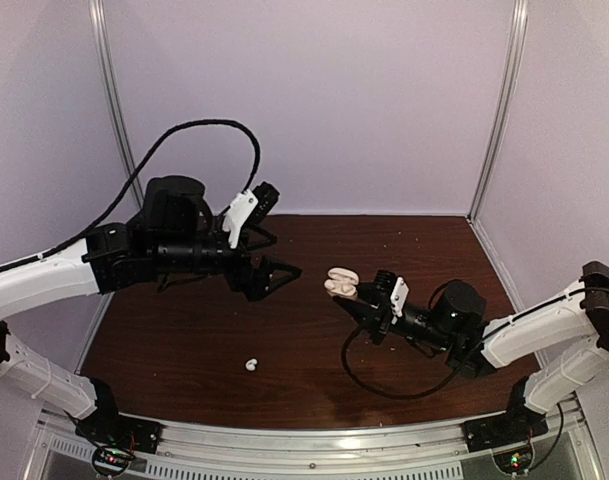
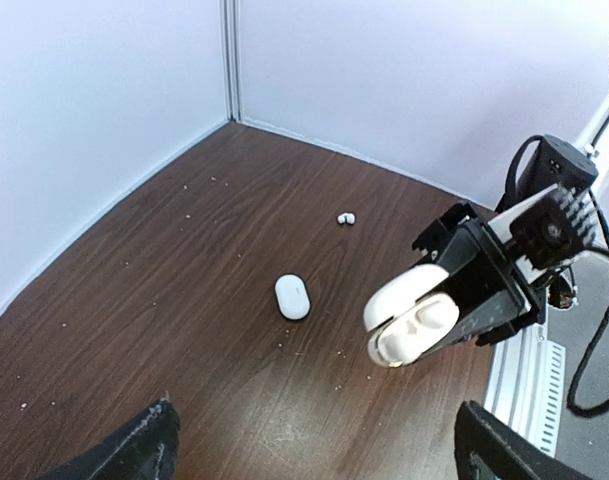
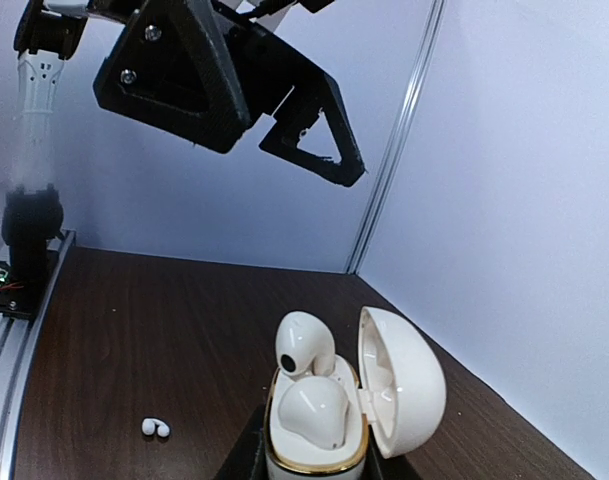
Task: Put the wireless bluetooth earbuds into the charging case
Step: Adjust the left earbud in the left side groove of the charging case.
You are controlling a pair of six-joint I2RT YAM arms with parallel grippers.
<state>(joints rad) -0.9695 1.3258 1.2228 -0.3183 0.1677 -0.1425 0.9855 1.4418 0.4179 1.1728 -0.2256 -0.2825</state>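
Earbuds (image 3: pixel 309 410) rest in the open charging case (image 3: pixel 399 385) clamped in your right end effector (image 1: pixel 359 300), one seemingly unseated; your left end effector (image 1: pixel 276 256) hangs wide open and empty, so any tilt may spill it.

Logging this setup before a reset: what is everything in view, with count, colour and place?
open charging case: one, cream-white, held in the right claw
earbuds in the case: two, white, one sitting higher
loose earbud: one, white, on the table near its front edge
closed case: one, white, lying on the table
table: one, dark brown
left claw: one, black, open, empty, above the table
right claw: one, black, shut on the open charging case
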